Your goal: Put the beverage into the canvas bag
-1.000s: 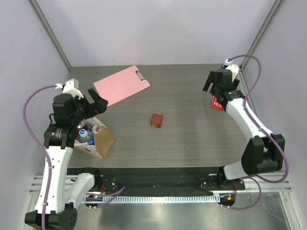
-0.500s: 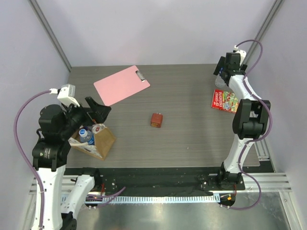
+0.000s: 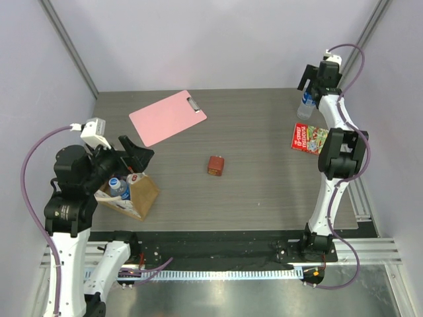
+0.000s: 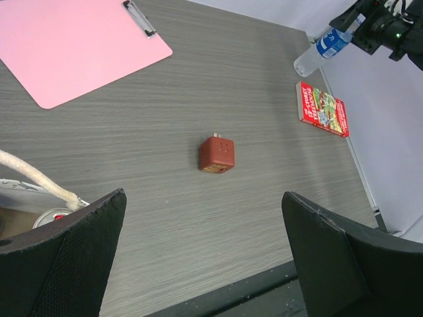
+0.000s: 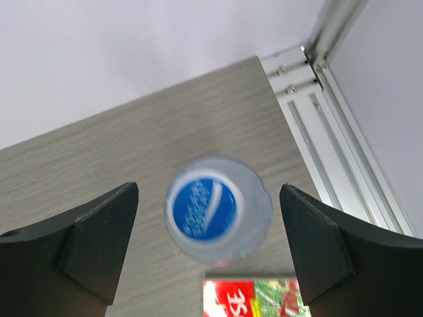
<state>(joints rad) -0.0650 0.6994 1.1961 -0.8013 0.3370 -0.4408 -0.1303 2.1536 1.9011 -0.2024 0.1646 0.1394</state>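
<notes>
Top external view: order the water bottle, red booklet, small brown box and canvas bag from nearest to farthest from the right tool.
1. Water bottle, under the right tool, far right.
2. Red booklet, right edge.
3. Small brown box, centre.
4. Canvas bag, near left.

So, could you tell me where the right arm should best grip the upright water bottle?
Grip the water bottle just below its blue cap, reaching in at a slant: it stands upright, and the open right tool is centred on it.
</notes>
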